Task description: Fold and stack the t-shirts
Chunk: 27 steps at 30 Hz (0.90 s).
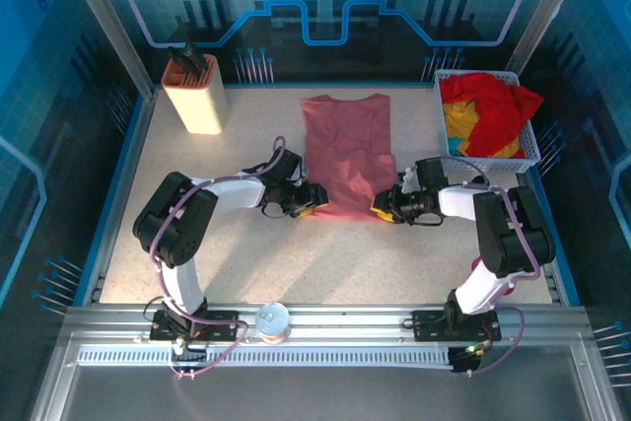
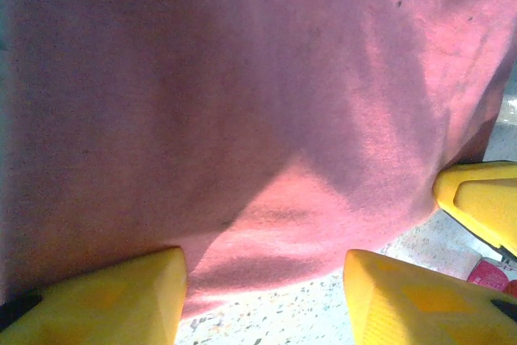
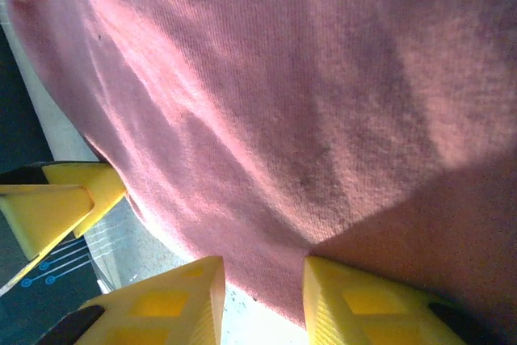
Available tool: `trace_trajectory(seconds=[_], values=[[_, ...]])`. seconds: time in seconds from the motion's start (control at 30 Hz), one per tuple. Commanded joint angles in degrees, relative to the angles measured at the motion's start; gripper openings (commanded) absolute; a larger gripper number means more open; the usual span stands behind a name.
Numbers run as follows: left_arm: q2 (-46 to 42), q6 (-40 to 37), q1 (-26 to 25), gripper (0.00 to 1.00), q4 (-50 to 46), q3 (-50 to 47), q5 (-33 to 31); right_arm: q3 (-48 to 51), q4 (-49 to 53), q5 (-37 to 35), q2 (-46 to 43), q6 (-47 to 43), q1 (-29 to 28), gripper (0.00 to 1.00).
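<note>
The large salmon-pink t-shirt [image 1: 345, 150] lies flat mid-table, folded narrow, its near hem towards the arms. My left gripper [image 1: 314, 200] is at the hem's left corner and my right gripper [image 1: 383, 207] at its right corner. In the left wrist view the pink cloth [image 2: 242, 103] spreads ahead of my left gripper [image 2: 265, 300], which is open with the hem and bare table in the gap. In the right wrist view my right gripper [image 3: 265, 300] is open too, less wide, the shirt's [image 3: 307, 78] edge lying between its fingers [image 3: 363, 309]. Red and yellow t-shirts [image 1: 490, 113] are heaped in the basket.
A white mesh basket [image 1: 530, 150] stands at the back right. At the back left is a beige holder [image 1: 197, 96] with dark tools in it. A small round container [image 1: 273, 320] sits on the front rail. The speckled table [image 1: 246, 263] has a blue rim.
</note>
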State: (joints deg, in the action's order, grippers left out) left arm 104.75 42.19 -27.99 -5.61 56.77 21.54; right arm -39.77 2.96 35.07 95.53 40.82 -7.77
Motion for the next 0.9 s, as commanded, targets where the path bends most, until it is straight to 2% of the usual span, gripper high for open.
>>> trace_trajectory(seconds=[0.0,0.17,0.23,0.37,0.47,0.57,0.7,0.87], values=[[-0.62,-4.43,1.7,0.55,-6.69,-1.2,-1.89,1.05,5.33,-4.62,-0.01,-4.37,2.4,0.33],[-3.78,-6.42,2.02,0.54,-12.32,0.3,-1.69,-2.82,11.78,-6.01,-6.0,-6.03,2.65,0.38],[-5.94,-6.43,2.25,0.54,-14.01,0.95,-1.09,-4.89,14.55,-6.01,-7.53,-6.66,2.67,0.42],[-10.37,-6.41,2.96,0.58,-15.93,3.16,-0.71,-8.51,18.73,-6.73,-9.74,-6.61,3.48,0.64],[-10.52,-6.83,4.54,0.61,-18.42,6.01,-0.35,-10.27,22.24,-9.41,-10.78,-5.93,4.15,0.81],[-8.49,-8.71,5.59,0.61,-22.91,8.21,0.61,-13.06,27.17,-11.9,-10.89,-6.85,4.23,0.9],[-7.57,-8.26,5.62,0.56,-21.81,5.39,1.39,-13.01,30.94,-12.99,-9.89,-8.29,4.19,0.9],[-5.74,-6.07,5.23,0.46,-17.07,1.44,2.38,-7.93,28.03,-13.68,-9.04,-7.05,3.47,0.76]])
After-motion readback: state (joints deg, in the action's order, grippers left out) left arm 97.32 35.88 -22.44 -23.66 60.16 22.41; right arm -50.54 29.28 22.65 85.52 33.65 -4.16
